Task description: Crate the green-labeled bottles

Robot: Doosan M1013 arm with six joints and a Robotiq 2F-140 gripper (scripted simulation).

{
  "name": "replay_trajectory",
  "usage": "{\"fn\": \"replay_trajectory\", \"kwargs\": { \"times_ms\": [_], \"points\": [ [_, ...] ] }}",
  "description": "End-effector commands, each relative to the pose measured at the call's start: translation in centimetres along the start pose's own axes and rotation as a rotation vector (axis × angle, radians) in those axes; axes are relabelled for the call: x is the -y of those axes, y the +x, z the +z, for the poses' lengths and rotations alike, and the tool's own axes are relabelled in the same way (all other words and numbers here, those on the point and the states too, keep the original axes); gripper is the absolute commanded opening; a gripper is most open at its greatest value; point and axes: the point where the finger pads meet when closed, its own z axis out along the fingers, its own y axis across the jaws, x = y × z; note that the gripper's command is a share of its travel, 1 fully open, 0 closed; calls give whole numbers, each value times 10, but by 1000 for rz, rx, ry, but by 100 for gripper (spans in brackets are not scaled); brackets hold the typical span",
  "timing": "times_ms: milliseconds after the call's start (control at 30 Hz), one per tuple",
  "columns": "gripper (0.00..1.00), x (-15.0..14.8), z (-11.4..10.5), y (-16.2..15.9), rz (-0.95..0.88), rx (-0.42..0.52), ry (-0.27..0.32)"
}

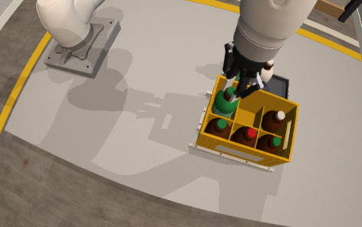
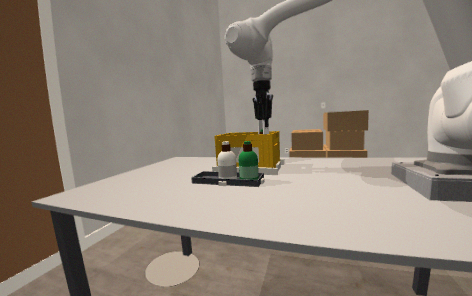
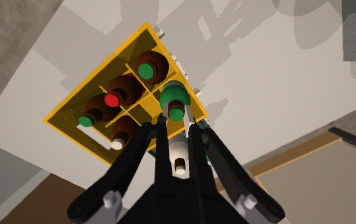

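My gripper (image 1: 235, 91) is shut on the neck of a green-labeled bottle (image 1: 225, 103) with a green cap. The bottle is upright inside the back-left cell of the yellow crate (image 1: 247, 124). I cannot tell whether its base touches the crate floor. In the wrist view the fingers clamp the same bottle (image 3: 173, 99). The crate's other cells hold brown bottles: one with a green cap (image 1: 219, 126), one red (image 1: 248, 135), one green (image 1: 273, 143) and one white (image 1: 277, 118). The back middle cell (image 1: 247, 109) is empty. On the dark tray (image 2: 227, 180) stand a white-labeled bottle (image 2: 226, 160) and a green-labeled bottle (image 2: 248, 161).
The tray (image 1: 278, 86) lies directly behind the crate, largely hidden by the arm in the overhead view. The robot base (image 1: 82, 46) is bolted at the table's far left. Cardboard boxes (image 2: 330, 134) stand off the table in the background.
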Motion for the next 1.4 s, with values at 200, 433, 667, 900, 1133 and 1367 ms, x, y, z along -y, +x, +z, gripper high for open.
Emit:
{"fn": "replay_trajectory", "kwargs": {
  "times_ms": [200,433,667,900,1133,1367],
  "points": [
    [0,2,11,3,-5,-6,0],
    [0,2,13,3,-5,-6,0],
    [0,2,14,3,-5,-6,0],
    [0,2,14,3,-5,-6,0],
    [0,2,14,3,-5,-6,0],
    [0,2,14,3,-5,-6,0]
  ]
}}
